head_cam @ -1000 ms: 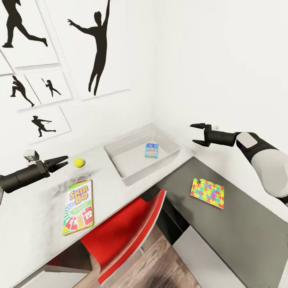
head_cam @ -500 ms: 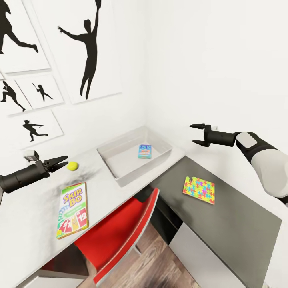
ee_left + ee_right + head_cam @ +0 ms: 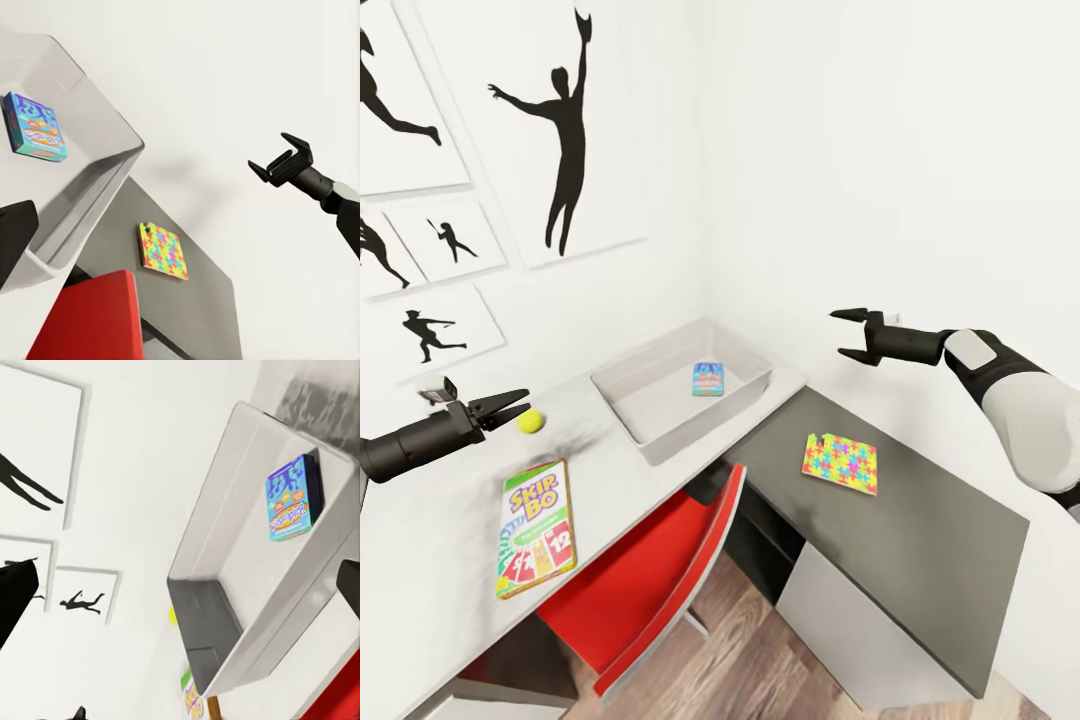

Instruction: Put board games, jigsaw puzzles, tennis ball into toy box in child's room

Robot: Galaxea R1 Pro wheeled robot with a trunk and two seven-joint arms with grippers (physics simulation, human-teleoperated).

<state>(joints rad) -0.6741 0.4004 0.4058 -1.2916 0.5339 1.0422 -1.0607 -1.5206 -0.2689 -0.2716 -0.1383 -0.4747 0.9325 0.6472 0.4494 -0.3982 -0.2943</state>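
Clearly legible, "SKIP BO" box (image 3: 537, 527) lies on table (image 3: 420, 560); both pincers, left (image 3: 510, 405) and right (image 3: 850, 334), spread.

Right arm (image 3: 1010, 395) has a bulky white shell; both wrists black cylinders; fingers (image 3: 852, 316) thin, black, pointed.

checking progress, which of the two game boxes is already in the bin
The small blue game box already lies inside the grey bin. The green, yellow and red Skip-Bo box is still out on the pale desk top, nearer the left claw.
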